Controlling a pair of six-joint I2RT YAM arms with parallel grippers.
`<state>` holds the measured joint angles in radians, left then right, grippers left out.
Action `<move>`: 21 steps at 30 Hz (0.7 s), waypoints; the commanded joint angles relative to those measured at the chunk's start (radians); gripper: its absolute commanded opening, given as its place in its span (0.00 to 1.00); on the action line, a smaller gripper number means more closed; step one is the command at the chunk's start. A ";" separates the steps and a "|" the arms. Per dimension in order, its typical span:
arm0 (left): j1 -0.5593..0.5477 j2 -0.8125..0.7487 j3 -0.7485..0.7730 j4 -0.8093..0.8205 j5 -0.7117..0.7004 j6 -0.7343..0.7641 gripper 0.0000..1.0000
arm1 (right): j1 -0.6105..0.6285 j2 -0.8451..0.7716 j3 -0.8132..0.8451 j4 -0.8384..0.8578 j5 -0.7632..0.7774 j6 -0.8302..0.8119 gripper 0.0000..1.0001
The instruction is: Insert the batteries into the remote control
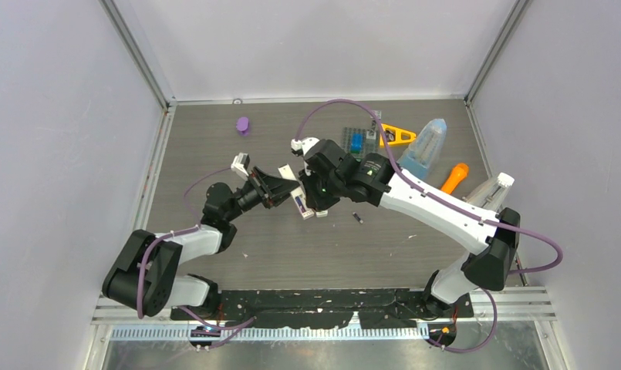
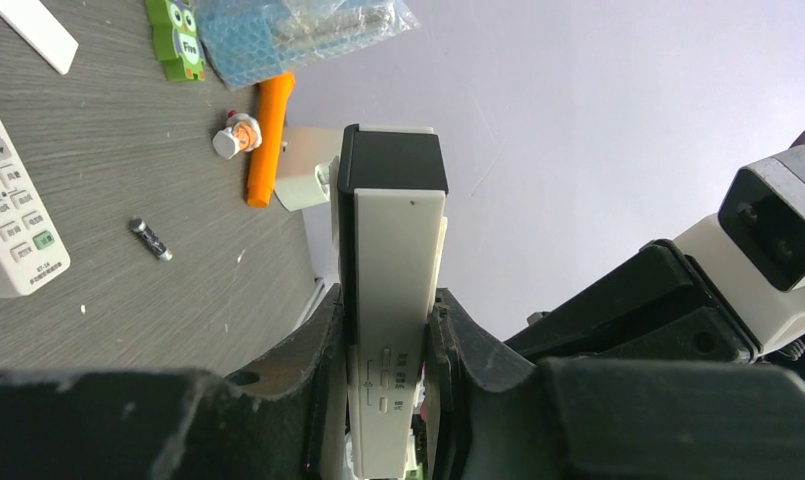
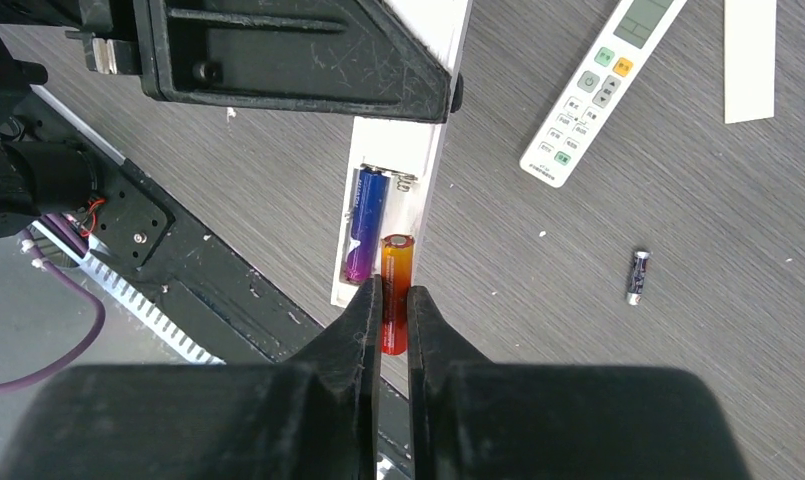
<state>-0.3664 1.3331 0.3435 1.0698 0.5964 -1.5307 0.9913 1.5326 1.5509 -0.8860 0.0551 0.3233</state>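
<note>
My left gripper [image 2: 386, 325] is shut on a white remote [image 2: 393, 260] and holds it above the table, with its open battery bay facing my right gripper. In the right wrist view a blue battery [image 3: 363, 225] lies in the bay of the remote [image 3: 418, 120]. My right gripper [image 3: 393, 300] is shut on a red-orange battery [image 3: 397, 262], whose tip is in the slot beside the blue one. A blackish battery [image 3: 636, 276] lies loose on the table; it also shows in the top view [image 1: 356, 219]. In the top view the two grippers meet at the remote [image 1: 298, 203].
A second white remote [image 3: 603, 90] and a white cover strip [image 3: 750, 55] lie on the table. At the back right are an orange flashlight, a plastic bag [image 1: 426, 146], an orange triangle [image 1: 396, 136] and a bottle [image 1: 492, 189]. A purple object [image 1: 243, 124] is back left.
</note>
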 commanded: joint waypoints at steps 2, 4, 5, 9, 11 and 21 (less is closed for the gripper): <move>-0.006 0.004 -0.005 0.103 -0.030 -0.011 0.00 | 0.009 0.017 0.024 0.014 -0.019 0.007 0.13; -0.007 0.005 -0.005 0.103 -0.029 -0.012 0.00 | 0.009 0.023 0.026 0.014 -0.019 0.010 0.12; -0.007 0.005 -0.005 0.103 -0.030 -0.011 0.00 | 0.009 0.027 0.026 0.015 -0.019 0.009 0.12; -0.008 0.005 -0.003 0.102 -0.026 -0.011 0.00 | 0.009 0.042 0.026 0.015 -0.006 0.011 0.15; -0.010 0.008 -0.005 0.103 -0.027 -0.011 0.00 | 0.009 0.049 0.029 0.016 -0.001 0.012 0.18; -0.012 0.050 -0.034 0.160 -0.033 -0.034 0.00 | 0.009 0.075 0.061 0.013 0.029 0.038 0.29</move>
<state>-0.3729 1.3720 0.3149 1.1091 0.5728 -1.5417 0.9939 1.6047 1.5532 -0.8860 0.0578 0.3431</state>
